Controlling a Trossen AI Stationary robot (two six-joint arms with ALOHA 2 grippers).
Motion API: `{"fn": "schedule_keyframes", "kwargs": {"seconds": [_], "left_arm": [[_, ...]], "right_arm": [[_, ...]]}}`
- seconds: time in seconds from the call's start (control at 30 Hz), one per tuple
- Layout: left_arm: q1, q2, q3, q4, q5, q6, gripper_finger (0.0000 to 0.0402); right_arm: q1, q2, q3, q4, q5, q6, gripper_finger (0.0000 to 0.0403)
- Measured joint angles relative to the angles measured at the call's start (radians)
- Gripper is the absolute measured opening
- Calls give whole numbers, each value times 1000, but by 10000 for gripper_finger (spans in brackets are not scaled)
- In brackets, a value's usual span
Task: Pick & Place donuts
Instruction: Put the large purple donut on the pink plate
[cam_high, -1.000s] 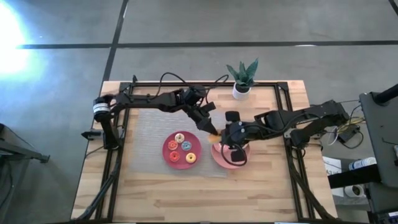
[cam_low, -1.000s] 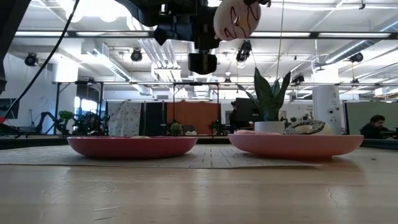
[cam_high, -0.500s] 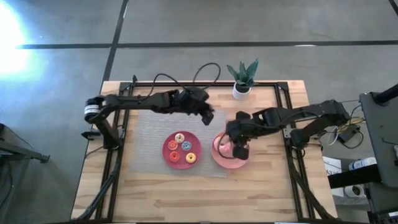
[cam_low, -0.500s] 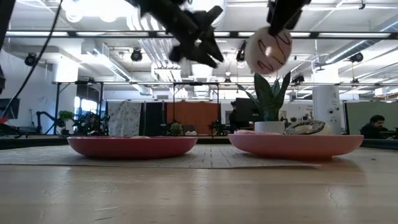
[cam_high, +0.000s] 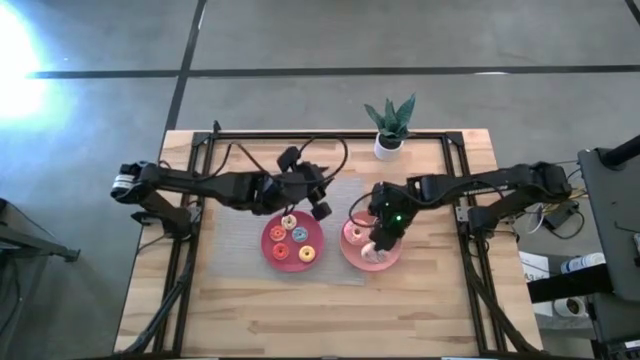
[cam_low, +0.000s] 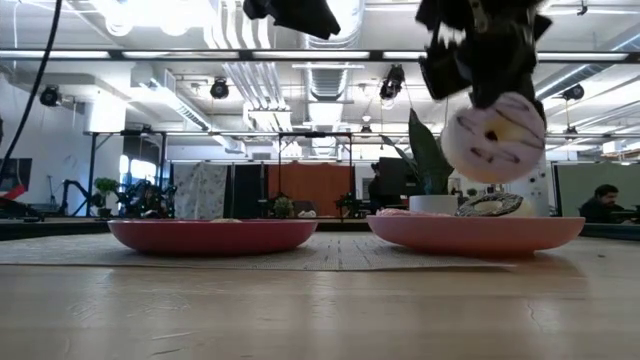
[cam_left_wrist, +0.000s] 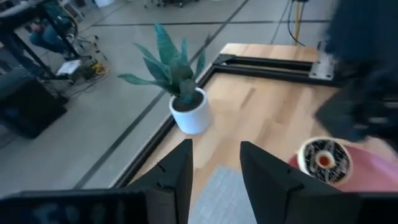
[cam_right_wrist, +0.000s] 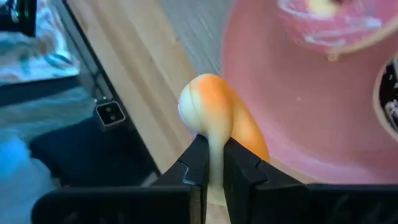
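The left gripper (cam_high: 318, 197) hangs above the far edge of the magenta plate (cam_high: 272, 250), its fingers (cam_left_wrist: 177, 177) parted and holding nothing; that plate carries five small donuts (cam_high: 292, 237); to its right, the right gripper (cam_right_wrist: 213, 163) is clamped on a whitish-iced donut (cam_low: 493, 137), held above the pink plate (cam_low: 478, 234); two further donuts (cam_right_wrist: 326, 22) lie on the pink plate.

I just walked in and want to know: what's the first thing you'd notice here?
The right hand pinches a whitish donut in the air, just above the pink plate. Beside it, a red plate holds five little donuts, with the left hand open above its edge. A green plant stands at the table's far edge.
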Motion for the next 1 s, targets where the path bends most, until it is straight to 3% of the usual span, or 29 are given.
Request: {"fn": "schedule_keyframes", "kwargs": {"seconds": [0.3, 0.6, 1.0], "left_arm": [[-37, 0, 0, -65, -1, -41, 108], [-35, 0, 0, -66, -2, -41, 108], [-33, 1, -1, -93, -8, -32, 108]], "right_arm": [[-6, 25, -173, 200, -23, 120, 22], [-6, 41, -192, 208, 102, 116, 27], [-4, 41, -187, 130, 305, 38, 147]]}}
